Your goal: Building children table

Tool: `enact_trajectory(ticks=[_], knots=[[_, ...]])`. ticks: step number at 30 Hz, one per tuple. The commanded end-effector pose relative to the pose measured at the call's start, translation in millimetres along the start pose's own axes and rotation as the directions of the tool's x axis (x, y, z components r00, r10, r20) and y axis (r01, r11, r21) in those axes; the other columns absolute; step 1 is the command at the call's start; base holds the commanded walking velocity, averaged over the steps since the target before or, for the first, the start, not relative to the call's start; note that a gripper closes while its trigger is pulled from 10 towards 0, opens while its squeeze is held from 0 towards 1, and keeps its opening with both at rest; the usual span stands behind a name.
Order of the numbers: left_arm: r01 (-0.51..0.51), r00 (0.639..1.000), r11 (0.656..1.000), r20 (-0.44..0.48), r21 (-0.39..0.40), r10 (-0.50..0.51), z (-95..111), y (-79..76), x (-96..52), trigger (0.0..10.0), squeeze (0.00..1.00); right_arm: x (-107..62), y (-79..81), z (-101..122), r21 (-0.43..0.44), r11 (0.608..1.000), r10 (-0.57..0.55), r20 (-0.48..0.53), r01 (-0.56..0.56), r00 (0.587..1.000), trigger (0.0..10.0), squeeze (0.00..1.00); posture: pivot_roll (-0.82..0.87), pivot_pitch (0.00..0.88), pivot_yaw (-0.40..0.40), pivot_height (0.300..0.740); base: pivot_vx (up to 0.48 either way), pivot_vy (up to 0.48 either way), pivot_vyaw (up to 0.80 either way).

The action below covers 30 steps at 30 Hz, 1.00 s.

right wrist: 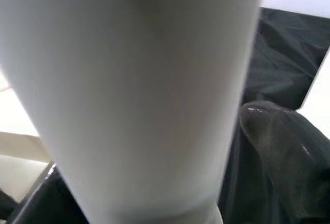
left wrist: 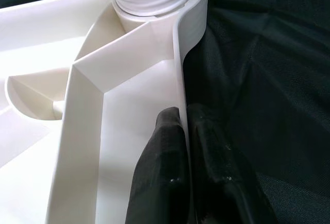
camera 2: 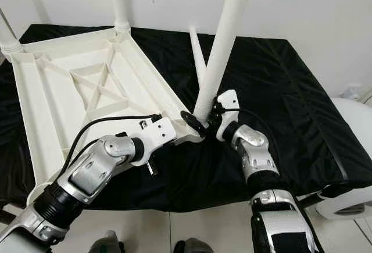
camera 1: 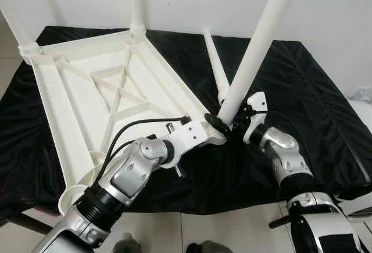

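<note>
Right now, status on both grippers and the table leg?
Left gripper pinching tabletop rim. Right gripper clamped on leg, tilted at corner socket. Spare leg lying behind on black cloth.

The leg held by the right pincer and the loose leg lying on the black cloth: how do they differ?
The held leg stands tilted at the tabletop's near corner, inside the right pincer; the loose leg lies flat, untouched. The held one looks thicker, being nearer the camera. Both are white plastic.
</note>
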<state>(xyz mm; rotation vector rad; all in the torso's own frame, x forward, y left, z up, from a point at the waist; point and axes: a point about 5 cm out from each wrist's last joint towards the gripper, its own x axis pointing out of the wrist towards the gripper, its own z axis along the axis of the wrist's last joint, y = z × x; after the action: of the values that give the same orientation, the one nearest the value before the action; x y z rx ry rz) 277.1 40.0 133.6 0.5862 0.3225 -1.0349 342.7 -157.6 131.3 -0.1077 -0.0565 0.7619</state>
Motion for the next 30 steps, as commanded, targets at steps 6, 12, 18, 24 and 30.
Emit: enact_trajectory(ticks=[6,12,18,24,30], knots=[[0.002,0.998,0.998,0.055,0.059,-0.005,15.5,1.0,-0.5,10.0,0.00,2.0,-3.8,-0.8,-0.013,0.999,0.044,-0.009,-0.044,0.999,0.0,0.00,0.05,0.000,-0.070,0.740,0.000,0.000,0.00],[0.003,0.999,0.999,0.054,0.054,-0.006,14.9,-0.2,-0.6,10.0,0.00,0.0,-4.3,-3.3,-0.006,0.998,0.065,-0.010,-0.065,0.998,0.0,0.00,0.04,0.000,-0.071,0.740,0.000,0.000,0.00],[0.007,0.998,0.999,0.057,0.052,-0.010,15.5,-1.8,-0.5,10.0,0.00,-2.1,-0.5,-6.9,0.010,0.998,0.062,0.001,-0.062,0.998,0.0,0.00,0.04,0.000,-0.071,0.740,0.000,0.000,0.00],[0.010,0.998,0.999,0.056,0.050,-0.013,14.7,-2.4,-0.8,10.0,0.00,-2.5,5.3,-10.6,0.043,0.998,0.045,0.026,-0.046,0.999,10.0,0.00,0.04,0.000,-0.068,0.740,0.000,0.000,0.00],[0.014,0.998,0.999,0.056,0.050,-0.017,14.8,-3.4,-1.1,10.0,0.00,0.2,13.8,-9.5,0.055,0.998,0.027,0.057,-0.031,0.998,10.0,0.00,0.04,0.000,-0.069,0.740,0.000,0.000,0.00]])
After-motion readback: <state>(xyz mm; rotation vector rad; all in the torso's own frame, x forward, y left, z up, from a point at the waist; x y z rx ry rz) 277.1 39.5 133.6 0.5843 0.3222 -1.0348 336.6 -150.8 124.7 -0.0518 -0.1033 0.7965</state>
